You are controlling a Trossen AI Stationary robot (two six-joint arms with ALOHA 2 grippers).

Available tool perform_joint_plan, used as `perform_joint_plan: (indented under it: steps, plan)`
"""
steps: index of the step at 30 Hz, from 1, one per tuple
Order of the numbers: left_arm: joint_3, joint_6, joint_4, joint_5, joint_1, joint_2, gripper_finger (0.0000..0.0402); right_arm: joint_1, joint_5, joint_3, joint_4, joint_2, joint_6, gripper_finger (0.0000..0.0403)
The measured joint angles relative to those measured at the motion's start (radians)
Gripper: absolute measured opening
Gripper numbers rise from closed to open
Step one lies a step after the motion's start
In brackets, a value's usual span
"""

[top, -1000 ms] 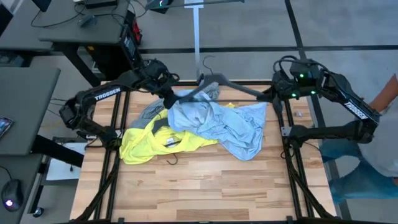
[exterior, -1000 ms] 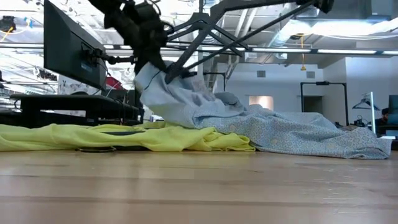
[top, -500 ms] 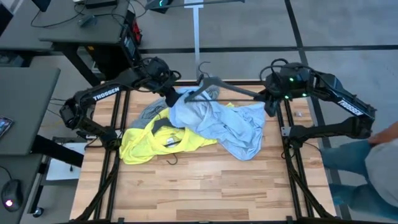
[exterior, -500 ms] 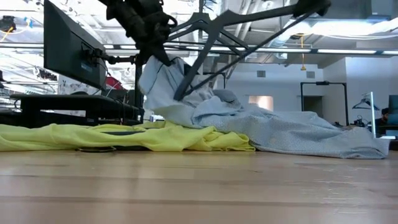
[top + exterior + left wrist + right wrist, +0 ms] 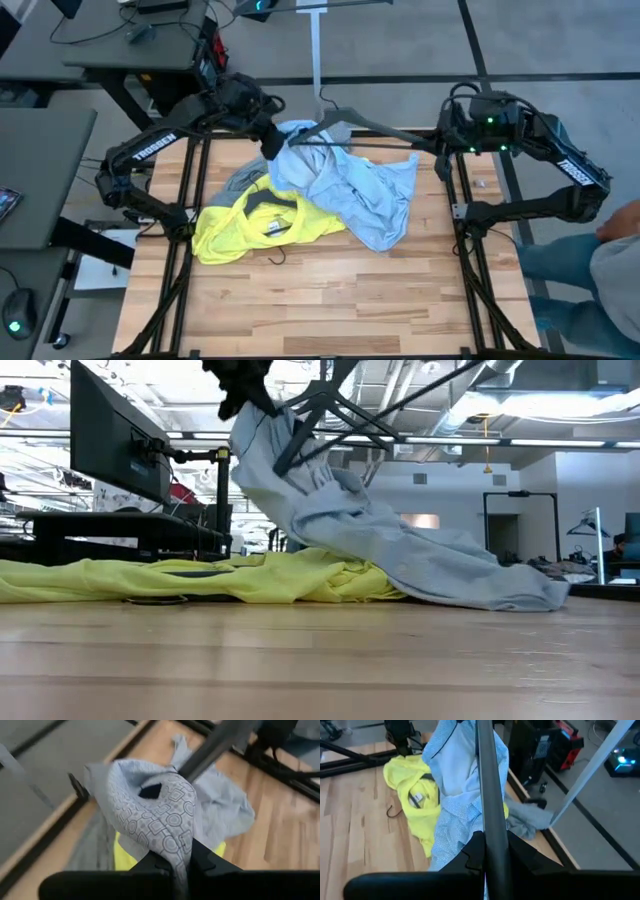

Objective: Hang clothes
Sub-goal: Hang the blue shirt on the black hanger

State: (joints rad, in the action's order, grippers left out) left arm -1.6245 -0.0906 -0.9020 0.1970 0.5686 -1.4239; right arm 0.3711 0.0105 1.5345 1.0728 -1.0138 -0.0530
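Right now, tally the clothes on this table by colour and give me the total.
Neon-yellow T-shirt: 1
Grey T-shirt: 1
Light-blue collared shirt: 1
Total: 3 garments

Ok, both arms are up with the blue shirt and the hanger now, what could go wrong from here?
1. The left gripper pinches only a small fold of the light-blue shirt; most of it hangs free, so it could slip out.
2. The shirt's lower part drapes over the yellow T-shirt, which might get dragged along.
3. The right gripper holds the hanger at one far end, so the hanger could twist or slip inside the shirt.
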Motion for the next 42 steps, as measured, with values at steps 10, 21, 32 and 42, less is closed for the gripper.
perform_joint_plan:
  steps: [10,21,32,42]
  plan:
    - [-0.087,0.041,-0.154,-0.123,0.03,-0.002,0.0001,-0.143,0.177,0.085,0.025,-0.04,-0.085,0.003]
    - [-0.188,-0.026,-0.081,-0.017,-0.029,-0.002,0.0001,-0.147,0.197,0.077,0.021,-0.167,-0.11,0.003]
    - [-0.188,-0.046,0.005,-0.048,-0.124,-0.011,0.0001,-0.144,0.147,0.057,-0.137,-0.262,-0.085,0.003]
    - [-0.188,0.009,0.001,-0.13,-0.124,-0.015,0.0006,-0.148,0.137,-0.066,-0.194,-0.28,0.053,0.003]
